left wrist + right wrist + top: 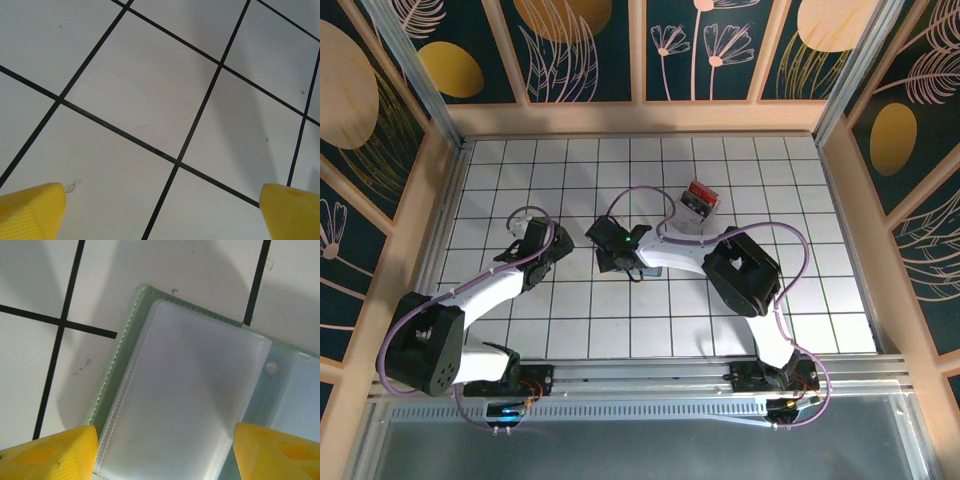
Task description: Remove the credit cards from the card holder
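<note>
Right wrist view: right gripper point(162, 455) gapes wide over the card holder point(190, 390), corner at 11 o'clock; closing could drag it whole.

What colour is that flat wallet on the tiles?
Pale grey-green stitched card holder, frosted clear inside; right wrist view shows it best.

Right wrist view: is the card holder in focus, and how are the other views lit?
Right wrist view: the card holder looks slightly soft and hazy. Left wrist view: the table shows sharp lines, with a faint shadow at right. Top external view: evenly lit.
</note>
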Controlling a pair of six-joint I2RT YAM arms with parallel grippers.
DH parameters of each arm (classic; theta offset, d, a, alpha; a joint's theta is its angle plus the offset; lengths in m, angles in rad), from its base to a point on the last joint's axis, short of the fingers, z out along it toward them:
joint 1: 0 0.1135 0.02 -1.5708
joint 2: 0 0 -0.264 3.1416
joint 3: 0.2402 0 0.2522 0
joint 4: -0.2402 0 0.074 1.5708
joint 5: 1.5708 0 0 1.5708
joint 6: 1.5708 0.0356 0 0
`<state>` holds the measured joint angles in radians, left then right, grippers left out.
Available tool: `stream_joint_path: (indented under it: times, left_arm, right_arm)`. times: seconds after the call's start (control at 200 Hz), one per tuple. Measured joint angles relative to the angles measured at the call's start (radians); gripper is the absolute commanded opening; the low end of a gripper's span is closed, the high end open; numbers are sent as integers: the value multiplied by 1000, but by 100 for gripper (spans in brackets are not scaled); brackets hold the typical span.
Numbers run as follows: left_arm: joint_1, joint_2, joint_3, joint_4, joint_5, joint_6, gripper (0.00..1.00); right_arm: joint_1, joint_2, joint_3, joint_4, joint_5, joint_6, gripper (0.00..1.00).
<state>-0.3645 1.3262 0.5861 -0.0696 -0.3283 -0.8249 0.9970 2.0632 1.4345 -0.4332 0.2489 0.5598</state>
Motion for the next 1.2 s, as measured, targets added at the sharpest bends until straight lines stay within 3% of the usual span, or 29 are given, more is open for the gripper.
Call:
stream_joint_path:
  times: [0.18, 0.395, 0.666, 0.846, 1.016, 1.201]
  left_arm:
    - [0, 0, -2, 8, 7, 0, 99]
    - [0, 0, -2, 14, 15, 0, 99]
    - [0, 0, -2, 14, 15, 0, 99]
    - [0, -16, -2, 13, 15, 0, 99]
    - [0, -32, -2, 13, 14, 0, 99]
    - [0, -32, -1, 13, 14, 0, 99]
  right_arm:
    - [0, 13, 0, 7, -5, -2, 63]
    - [0, 14, -1, 26, -7, -2, 41]
    - [0, 7, -30, 97, -40, -46, 30]
    - [0, 0, -39, 106, -42, -80, 30]
    - [0, -1, -39, 87, -3, -93, 42]
    - [0, -4, -31, 48, 51, -94, 44]
